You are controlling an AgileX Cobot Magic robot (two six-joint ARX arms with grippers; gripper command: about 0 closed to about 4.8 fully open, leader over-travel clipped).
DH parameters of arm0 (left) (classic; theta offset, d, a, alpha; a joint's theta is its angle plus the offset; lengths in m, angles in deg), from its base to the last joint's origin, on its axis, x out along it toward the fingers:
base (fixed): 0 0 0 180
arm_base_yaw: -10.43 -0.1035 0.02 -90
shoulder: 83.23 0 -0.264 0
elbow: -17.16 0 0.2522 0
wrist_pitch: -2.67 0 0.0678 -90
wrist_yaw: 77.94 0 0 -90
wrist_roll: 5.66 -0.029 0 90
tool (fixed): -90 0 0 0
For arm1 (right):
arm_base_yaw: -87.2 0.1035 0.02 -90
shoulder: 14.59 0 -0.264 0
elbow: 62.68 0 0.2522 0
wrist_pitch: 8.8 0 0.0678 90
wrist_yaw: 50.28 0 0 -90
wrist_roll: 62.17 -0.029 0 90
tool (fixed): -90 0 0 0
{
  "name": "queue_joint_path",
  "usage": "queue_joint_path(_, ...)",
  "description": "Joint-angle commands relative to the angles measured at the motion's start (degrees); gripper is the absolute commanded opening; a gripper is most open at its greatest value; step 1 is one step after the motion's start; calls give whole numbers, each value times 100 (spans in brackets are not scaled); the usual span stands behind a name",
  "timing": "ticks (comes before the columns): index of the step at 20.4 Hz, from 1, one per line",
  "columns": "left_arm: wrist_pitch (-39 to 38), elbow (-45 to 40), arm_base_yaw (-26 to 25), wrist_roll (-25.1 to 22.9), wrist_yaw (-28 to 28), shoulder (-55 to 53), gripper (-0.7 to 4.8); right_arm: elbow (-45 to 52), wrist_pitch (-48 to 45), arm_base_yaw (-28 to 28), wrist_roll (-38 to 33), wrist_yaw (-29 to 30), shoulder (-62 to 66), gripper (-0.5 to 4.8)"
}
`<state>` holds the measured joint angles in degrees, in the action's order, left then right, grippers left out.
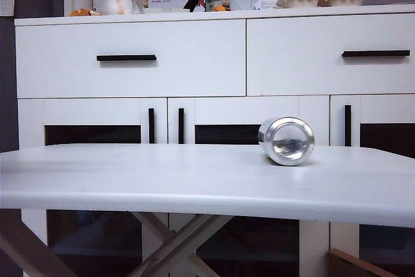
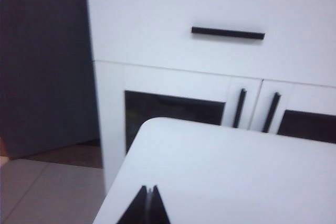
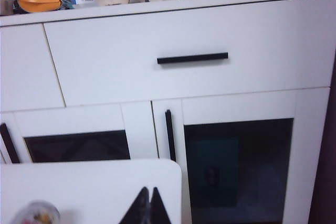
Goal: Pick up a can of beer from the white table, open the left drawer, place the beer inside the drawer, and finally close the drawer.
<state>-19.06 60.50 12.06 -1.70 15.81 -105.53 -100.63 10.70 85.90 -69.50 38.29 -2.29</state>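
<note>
Both grippers, left and right, pinched closed (nothing held), so next up: grabbing the can off the table.

The tabletop is plain white with pale crossed legs. The can of beer, near the far edge on the right side, is shiny silver, its round end mirror-like, with no pattern. The left drawer is flat white with a thin black bar handle; the drawer beside it is the same white with a black handle. The cabinet doors below are white frames around dark panes, with black upright handles. The left pincer and right pincer, both pressed together, are black. An orange bowl sits on the cabinet top. The floor is pale tile.
</note>
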Motion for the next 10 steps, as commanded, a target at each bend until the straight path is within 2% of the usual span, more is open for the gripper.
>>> queue_joint_path(1,-39,662,11,11,-459,-629,-5,-616,46,13,-197,22,584,-6)
queue_joint_path(6,-162,1504,11,-70,-1755,-1622,-5,-1878,166,17,-212,595,1834,-5)
queue_joint_path(8,-332,1808,13,-50,-2170,-1867,-5,-2516,680,31,-273,675,2385,-6)
queue_joint_path(10,-638,2164,15,-57,-2203,-2041,-5,-3270,1322,70,-339,885,3036,-5)
